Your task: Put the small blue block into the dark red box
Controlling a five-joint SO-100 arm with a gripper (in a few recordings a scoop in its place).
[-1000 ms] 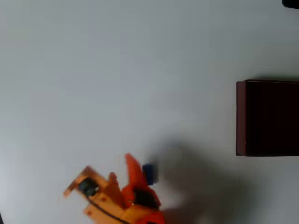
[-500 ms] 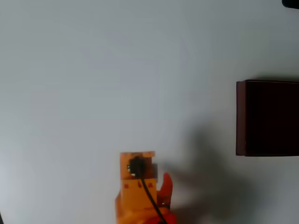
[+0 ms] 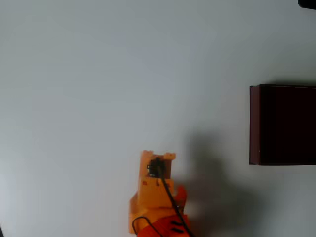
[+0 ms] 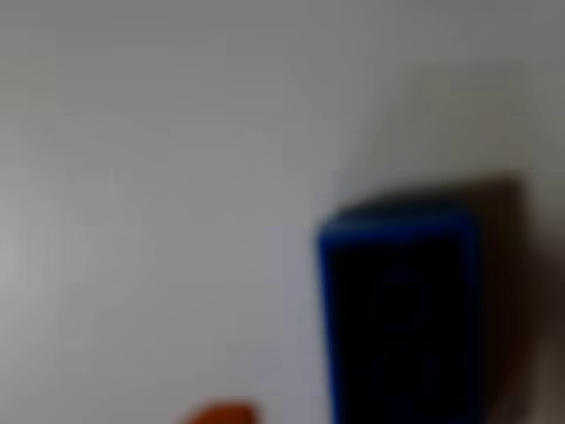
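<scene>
Small blue block (image 4: 402, 314): in my wrist view it stands close and blurred, filling the lower right, its top edge and left edge sharp enough against the pale counter (image 4: 159, 177), its bottom running out of frame. A brown shadow borders its right side and top. It rests on the counter; nothing of mine visibly touches it.

My fingers (image 3: 173, 195): in the overhead view my orange wrist housing covers them from above, with one red-orange finger (image 3: 180, 196) showing at its right edge. In the wrist view a sliver of orange finger (image 4: 221, 413) shows at the bottom edge, to the left of the block and apart from it. Whether I am spread wide or nearly closed cannot be told from either view, and I cannot confirm any hold on the block.

Dark red box (image 3: 254, 123): in the overhead view it lies well apart from my fingers, to the right and farther up the picture, open side up, with a thin reddish left wall and a very dark interior; its right part is cut by the frame edge.

Open room: bare white counter (image 3: 123, 74) extends between my fingers and the box's left wall, crossed by my arm's soft shadow, and spreads wide to the left and above.
</scene>
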